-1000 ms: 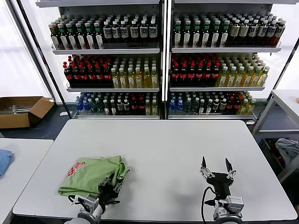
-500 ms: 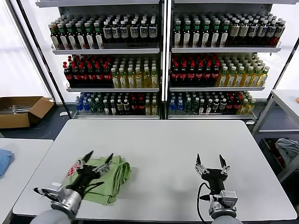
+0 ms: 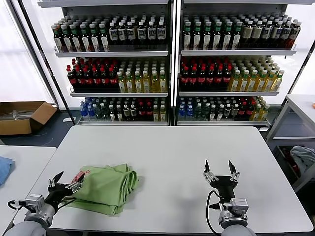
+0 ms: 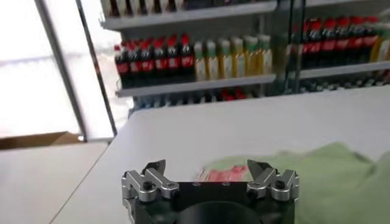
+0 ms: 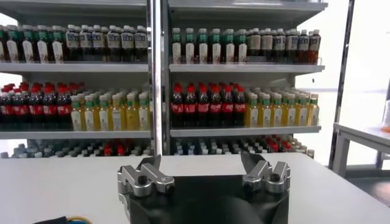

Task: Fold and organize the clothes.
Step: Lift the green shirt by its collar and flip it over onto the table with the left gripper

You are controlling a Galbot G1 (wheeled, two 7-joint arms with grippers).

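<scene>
**— Where is the shirt, and where are you?**

**—** The green shirt (image 3: 105,188) lies in a folded heap on the white table (image 3: 167,147), toward my left side and near the front edge. Its red-and-white patch (image 3: 78,176) faces up at the end closest to my left gripper (image 3: 65,182), which hangs just beside that end with its fingers spread wide and nothing between them. In my left wrist view the patch (image 4: 214,174) shows just beyond the fingertips (image 4: 159,165), apart from them. My right gripper (image 3: 219,170) is well away over bare table on the other side, jaws wide too and holding nothing.

**— How do you think it will handle?**

**—** Soft and light, I'd judge. It sags into rolled creases along the side facing the middle of the table, so it won't keep a shape by itself. Lift it by one point and the layers will likely slide and droop open.

**— So where would you take hold?**

**—** At an edge or corner of the fold, pinching all the layers together, low against the tabletop. The thick bunched side (image 3: 129,178) gives more to bite on, but may carry loose layers. If it needs squaring up, I'd want both grippers on two corners, so the cloth hangs flat rather than twisting.
</scene>
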